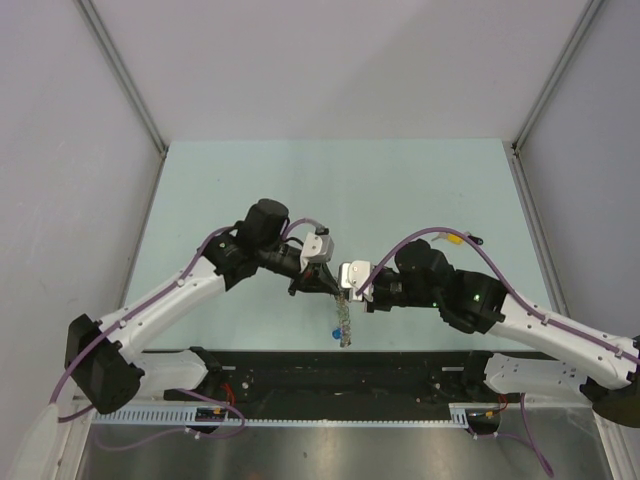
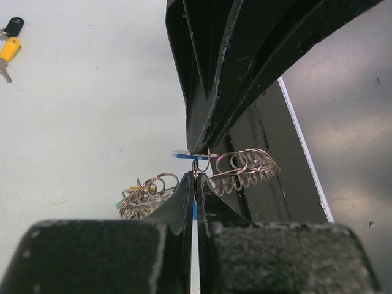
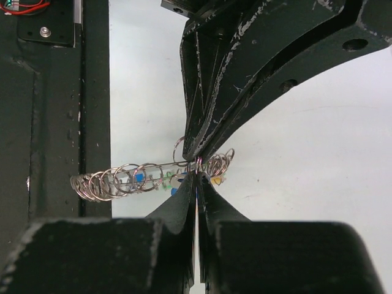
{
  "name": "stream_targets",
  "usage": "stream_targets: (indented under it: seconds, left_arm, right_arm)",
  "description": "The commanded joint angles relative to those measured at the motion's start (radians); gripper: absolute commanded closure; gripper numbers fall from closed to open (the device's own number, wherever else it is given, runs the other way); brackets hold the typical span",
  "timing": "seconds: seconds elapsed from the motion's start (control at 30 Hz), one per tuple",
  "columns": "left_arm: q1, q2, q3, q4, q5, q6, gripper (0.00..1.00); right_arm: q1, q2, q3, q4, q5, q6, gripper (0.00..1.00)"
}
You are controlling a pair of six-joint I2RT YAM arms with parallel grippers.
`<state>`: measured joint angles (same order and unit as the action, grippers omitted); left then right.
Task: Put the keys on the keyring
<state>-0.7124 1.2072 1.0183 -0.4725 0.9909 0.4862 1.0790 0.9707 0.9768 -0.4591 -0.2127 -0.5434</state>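
The keyring (image 1: 345, 318) is a grey coil of wire loops hanging between my two grippers, above the table's near edge. Coloured key heads dangle from it: blue (image 3: 139, 177), green (image 3: 165, 177) and yellow (image 3: 217, 180). My left gripper (image 1: 322, 280) is shut on a loop of the keyring (image 2: 245, 166), tip to tip with my right gripper (image 1: 350, 285). My right gripper (image 3: 197, 176) is shut, and a blue key (image 2: 187, 155) shows edge-on at its tips. A loose yellow key (image 2: 8, 50) and a black key (image 2: 13, 26) lie on the table, also in the top view (image 1: 455, 238).
The black base rail (image 1: 330, 365) runs along the near edge just below the hanging coil. Grey walls (image 1: 80, 150) close in the pale green table (image 1: 340, 190) on three sides.
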Motion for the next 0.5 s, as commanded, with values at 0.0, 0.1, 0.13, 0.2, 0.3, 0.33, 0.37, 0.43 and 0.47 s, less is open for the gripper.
stream_targets:
  seconds: [0.0,0.1,0.13,0.2,0.3,0.33,0.37,0.43,0.47]
  left_arm:
    - [-0.005,-0.049,-0.021,0.072,0.060,-0.096,1.00]
    - [-0.001,-0.118,-0.093,0.213,0.023,-0.229,1.00]
    - [0.001,-0.135,-0.110,0.297,0.008,-0.268,1.00]
    - [0.002,-0.185,-0.165,0.386,-0.011,-0.377,1.00]
    - [0.001,-0.230,-0.257,0.681,-0.029,-0.544,1.00]
    - [0.001,-0.238,-0.297,0.734,-0.050,-0.578,1.00]
    - [-0.001,-0.245,-0.314,0.782,-0.064,-0.642,1.00]
    - [-0.005,-0.251,-0.365,0.920,-0.093,-0.726,1.00]
    - [-0.007,-0.253,-0.380,0.963,-0.121,-0.750,1.00]
  right_arm:
    - [0.009,-0.030,0.057,0.016,0.021,0.011,1.00]
    - [0.009,-0.058,0.054,-0.015,0.058,0.026,1.00]
    - [0.009,-0.067,0.050,-0.021,0.067,0.033,1.00]
    - [0.009,-0.092,0.031,-0.021,0.073,0.049,1.00]
    - [0.010,-0.107,-0.001,-0.006,0.064,0.075,1.00]
    - [0.010,-0.109,-0.012,0.011,0.059,0.082,1.00]
    - [0.012,-0.113,-0.021,0.022,0.055,0.091,1.00]
    - [0.015,-0.115,-0.055,0.063,0.039,0.112,1.00]
    - [0.018,-0.116,-0.064,0.079,0.036,0.120,1.00]
